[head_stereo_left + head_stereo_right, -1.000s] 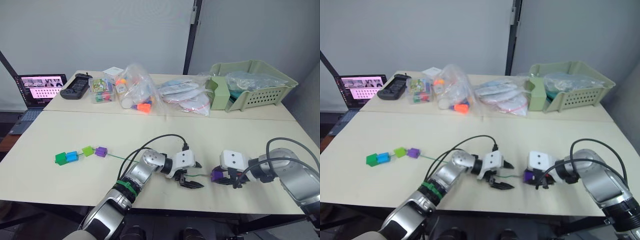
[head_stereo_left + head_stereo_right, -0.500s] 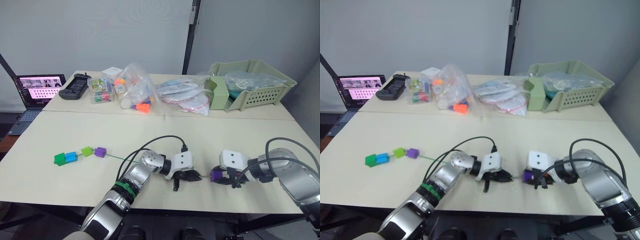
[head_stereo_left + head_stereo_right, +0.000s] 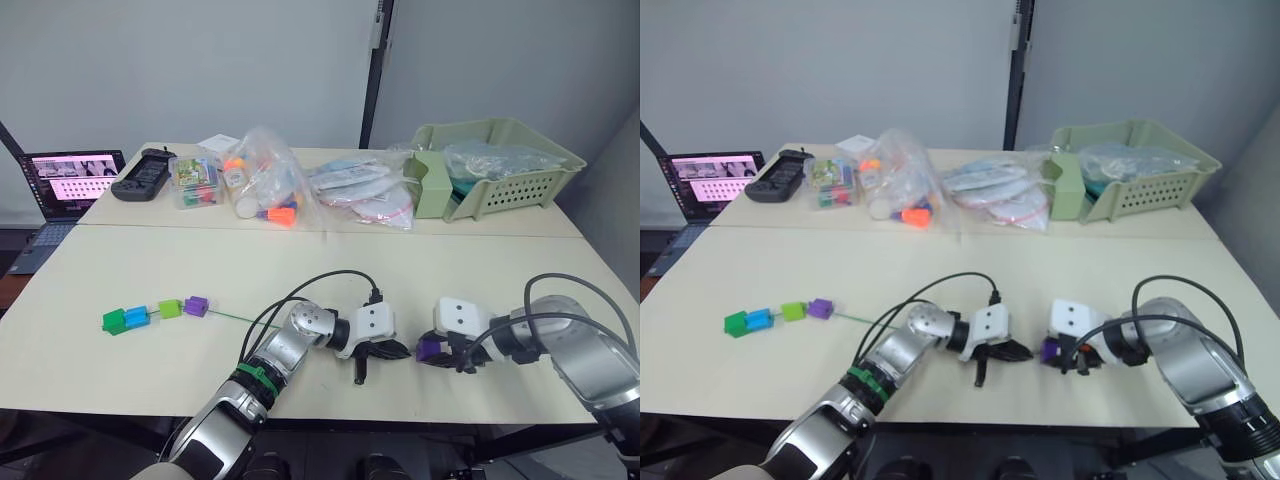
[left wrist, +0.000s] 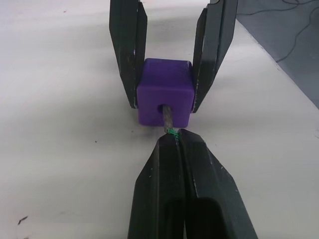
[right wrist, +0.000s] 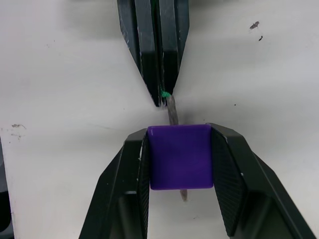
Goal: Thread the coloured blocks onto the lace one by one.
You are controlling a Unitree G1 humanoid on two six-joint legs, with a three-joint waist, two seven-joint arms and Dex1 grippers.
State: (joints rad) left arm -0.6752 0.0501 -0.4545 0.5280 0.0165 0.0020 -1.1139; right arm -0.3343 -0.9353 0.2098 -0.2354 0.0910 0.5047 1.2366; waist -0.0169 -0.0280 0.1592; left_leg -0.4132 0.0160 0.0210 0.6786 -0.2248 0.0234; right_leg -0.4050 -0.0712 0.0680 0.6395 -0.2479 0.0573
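Note:
My right gripper is shut on a purple block that rests on the table. My left gripper is shut on the dark-green lace, just behind its pale tip. The two grippers face each other, a finger-width apart. The tip enters the block's hole, and its end pokes out on the far side. Farther left the lace carries a row of blocks: dark green, blue, lime green and purple.
A black cable loops over the table behind my left arm. At the back stand clear bags with orange pieces, a pale green basket, a black controller and a laptop. The table's front edge runs just below both grippers.
My left gripper went from open to shut, closing on the lace, and now sits closer to the purple block. The right gripper kept its hold. The camera shifted slightly.

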